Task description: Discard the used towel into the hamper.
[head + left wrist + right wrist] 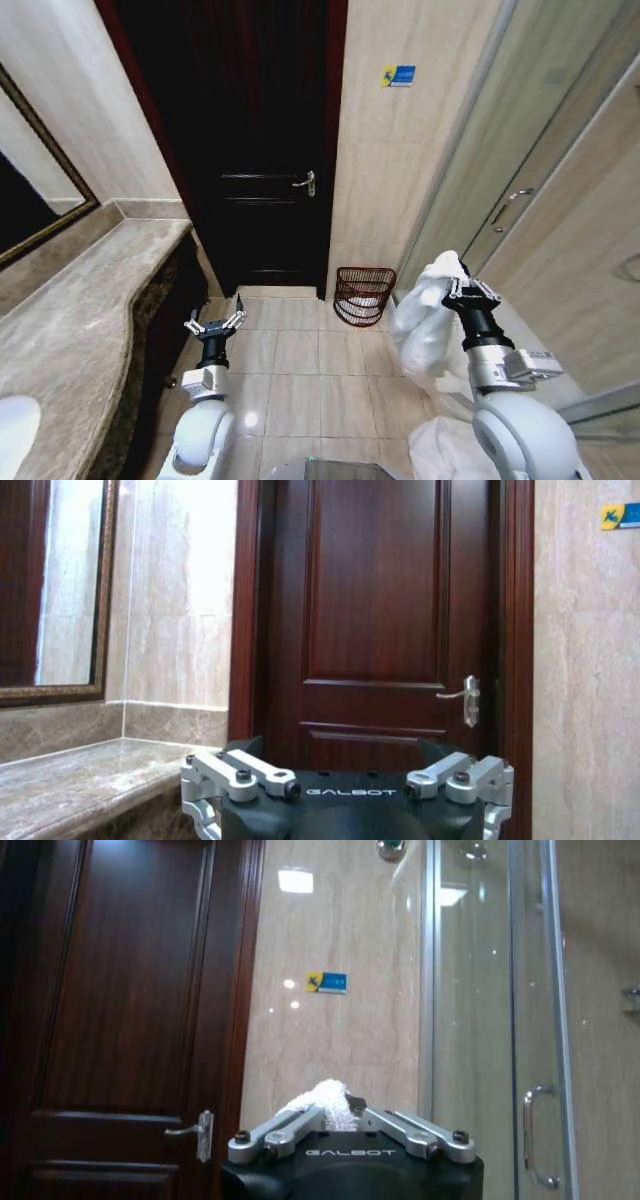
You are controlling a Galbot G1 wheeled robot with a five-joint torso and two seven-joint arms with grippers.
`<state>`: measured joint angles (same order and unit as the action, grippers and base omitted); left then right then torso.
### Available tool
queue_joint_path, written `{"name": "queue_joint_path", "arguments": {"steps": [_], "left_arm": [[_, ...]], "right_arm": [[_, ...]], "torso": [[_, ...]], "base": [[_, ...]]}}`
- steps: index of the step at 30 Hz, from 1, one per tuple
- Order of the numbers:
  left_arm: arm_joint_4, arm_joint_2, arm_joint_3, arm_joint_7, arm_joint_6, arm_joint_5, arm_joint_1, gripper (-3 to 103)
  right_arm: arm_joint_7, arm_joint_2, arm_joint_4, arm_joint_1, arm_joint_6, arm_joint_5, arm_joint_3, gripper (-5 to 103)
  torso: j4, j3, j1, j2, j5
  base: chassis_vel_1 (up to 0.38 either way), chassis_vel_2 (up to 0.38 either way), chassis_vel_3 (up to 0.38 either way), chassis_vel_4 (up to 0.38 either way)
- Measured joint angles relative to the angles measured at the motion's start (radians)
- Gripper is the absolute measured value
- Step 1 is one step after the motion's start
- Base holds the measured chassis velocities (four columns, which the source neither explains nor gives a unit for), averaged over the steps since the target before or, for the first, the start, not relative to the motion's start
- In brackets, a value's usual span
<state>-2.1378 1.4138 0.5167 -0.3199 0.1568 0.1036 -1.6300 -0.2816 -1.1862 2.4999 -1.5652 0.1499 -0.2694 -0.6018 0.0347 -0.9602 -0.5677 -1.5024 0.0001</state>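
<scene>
Beige tiled floor (300, 370), dark door (255, 150)

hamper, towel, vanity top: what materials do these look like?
Hamper: looks like dark reddish-brown coated wire; thin bars and rings you can see through.
Towel, clamped in the right pincer: soft white cloth, probably terry; it bunches and droops.
Vanity top: polished stone, likely marble; mottled brown with sheen.

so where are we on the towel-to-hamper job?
Done: the white towel is picked up, the right gripper shut on it and holding it off the tiled floor. In hand: carrying it; the hamper stands ahead by the wall beside the dark door, apart from the towel. The left gripper is open and empty, low by the counter. Left: reach the hamper and drop the towel in.
</scene>
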Motion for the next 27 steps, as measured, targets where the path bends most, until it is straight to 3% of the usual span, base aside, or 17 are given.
{"name": "queue_joint_path", "arguments": {"steps": [27], "left_arm": [[0.004, 0.011, -0.019, -0.014, 0.011, -0.041, -0.024, 100]], "right_arm": [[-0.007, -0.007, 0.000, 0.068, 0.010, -0.001, 0.035, 1]], "torso": [[0.0003, 0.000, 0.000, 0.000, -0.0002]], "base": [[-0.043, 0.039, 0.043, -0.040]]}}
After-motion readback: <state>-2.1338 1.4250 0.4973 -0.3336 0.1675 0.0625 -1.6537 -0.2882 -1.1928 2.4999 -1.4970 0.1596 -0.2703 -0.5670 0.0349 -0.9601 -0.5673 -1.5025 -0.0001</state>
